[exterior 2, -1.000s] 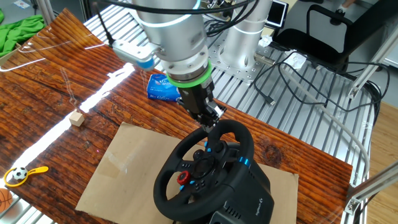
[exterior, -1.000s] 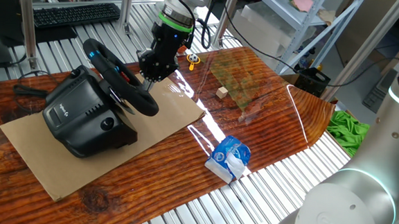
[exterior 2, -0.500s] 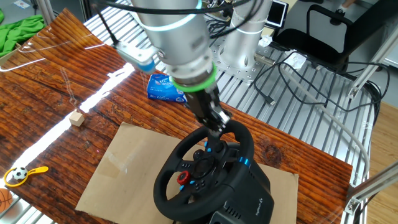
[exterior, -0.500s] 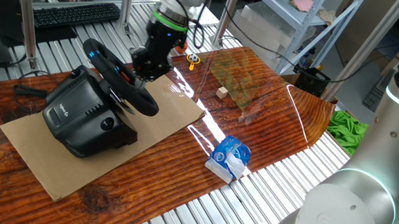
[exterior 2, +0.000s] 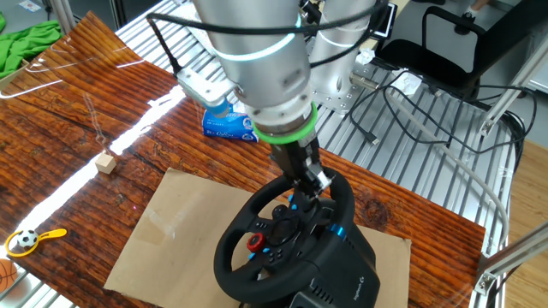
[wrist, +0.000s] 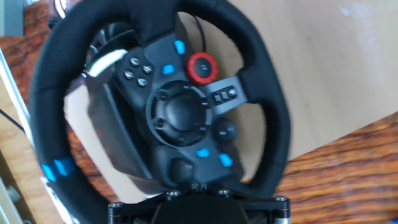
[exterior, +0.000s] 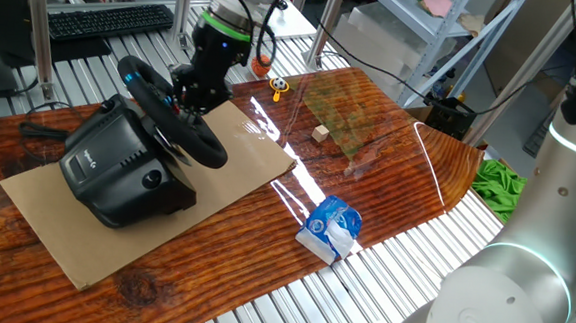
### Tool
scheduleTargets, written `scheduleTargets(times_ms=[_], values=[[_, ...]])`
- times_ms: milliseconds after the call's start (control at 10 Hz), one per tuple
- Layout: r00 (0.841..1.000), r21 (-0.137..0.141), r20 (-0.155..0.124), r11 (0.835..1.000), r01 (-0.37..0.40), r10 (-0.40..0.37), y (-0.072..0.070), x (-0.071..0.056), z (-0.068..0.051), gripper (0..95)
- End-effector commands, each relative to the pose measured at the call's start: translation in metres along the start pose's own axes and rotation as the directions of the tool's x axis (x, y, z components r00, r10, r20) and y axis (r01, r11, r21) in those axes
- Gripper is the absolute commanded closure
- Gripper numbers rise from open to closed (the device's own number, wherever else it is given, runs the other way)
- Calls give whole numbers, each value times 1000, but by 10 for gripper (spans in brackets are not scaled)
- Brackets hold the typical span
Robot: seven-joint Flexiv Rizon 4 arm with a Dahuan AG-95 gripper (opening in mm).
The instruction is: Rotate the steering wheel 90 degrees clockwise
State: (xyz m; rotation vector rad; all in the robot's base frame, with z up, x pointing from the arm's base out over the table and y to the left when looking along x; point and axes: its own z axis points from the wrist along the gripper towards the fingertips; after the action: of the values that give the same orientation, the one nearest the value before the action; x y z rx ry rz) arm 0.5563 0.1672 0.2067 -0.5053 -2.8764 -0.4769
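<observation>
The steering wheel (exterior: 212, 149) is black with a thick rim, a red hub button and blue lights. It tilts on its bulky black base (exterior: 107, 166) on a cardboard sheet. My gripper (exterior: 187, 100) comes down from above and sits on the wheel's upper rim; in the other fixed view (exterior 2: 310, 184) it is at the rim's top right. It looks shut on the rim, but its fingers are hidden. The hand view shows the hub and rim (wrist: 56, 74) close up and blurred, with the gripper (wrist: 193, 190) at the bottom edge, over the rim.
The cardboard sheet (exterior: 248, 159) lies on a wooden tabletop. A blue-white packet (exterior: 332, 227) lies near the front edge. A small wooden cube (exterior: 320, 133) sits beside a clear plastic sheet (exterior: 352, 105). A black keyboard (exterior: 111, 18) is at the back left.
My gripper has moved along the wheel's upper rim, left in one fixed view and right and down in the other. The wheel has turned slightly with it.
</observation>
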Motion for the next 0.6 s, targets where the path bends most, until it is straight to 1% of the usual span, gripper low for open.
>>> scheduleTargets(times_ms=[100, 200, 300, 400, 500, 600], values=[[1000, -10, -24, 1000, -8, 8, 5, -12, -10, 950], [1000, -8, -10, 1000, -14, 14, 7, -15, -8, 950], [1000, -9, -10, 1000, -16, 16, 7, -16, -7, 950], [999, -22, -16, 999, -30, 30, 9, -17, -6, 950], [999, -25, -12, 998, -50, 50, 15, -18, -4, 950], [998, -26, -15, 997, -67, 67, 22, -21, -4, 950]])
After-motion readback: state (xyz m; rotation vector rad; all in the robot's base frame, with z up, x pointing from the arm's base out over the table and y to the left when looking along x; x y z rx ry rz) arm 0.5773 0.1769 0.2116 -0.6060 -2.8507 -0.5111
